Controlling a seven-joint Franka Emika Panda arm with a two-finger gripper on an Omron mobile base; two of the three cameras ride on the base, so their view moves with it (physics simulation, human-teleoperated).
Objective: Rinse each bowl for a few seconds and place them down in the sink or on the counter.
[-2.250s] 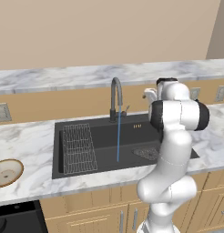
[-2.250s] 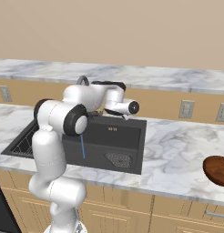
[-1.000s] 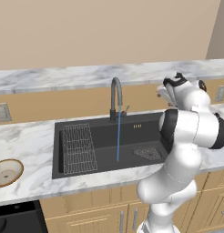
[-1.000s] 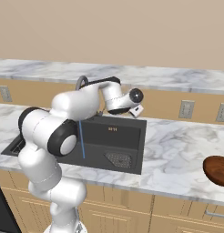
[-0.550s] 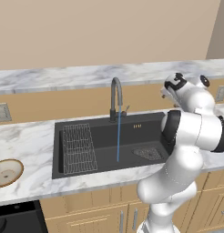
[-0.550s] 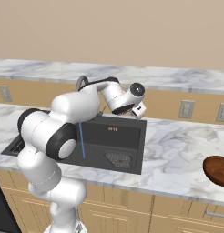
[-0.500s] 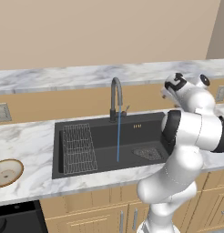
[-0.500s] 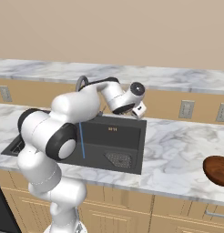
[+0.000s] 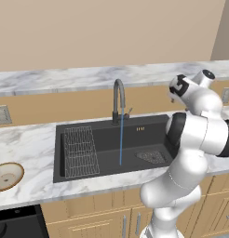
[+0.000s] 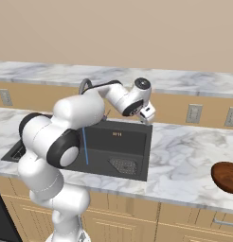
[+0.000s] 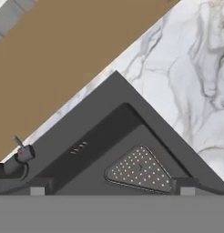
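The tan bowl with a speckled inside rests on the counter far left of the sink. On the counter to the far right lies the reddish-brown bowl. A thin stream of water runs from the gooseneck tap into the basin. My gripper hangs above the sink's back right corner, well short of the brown bowl. In the hand view the gripper is open with nothing between its fingertips, looking down on the mesh drain.
A wire rack lies in the left half of the basin. Behind the counter runs a raised marble ledge above a wooden backsplash with wall outlets. The tap's small lever stands at the sink's back rim.
The arm has swung rightward, carrying the hand from near the tap to above the sink's right end. Both bowls lie where they were and the water keeps running.
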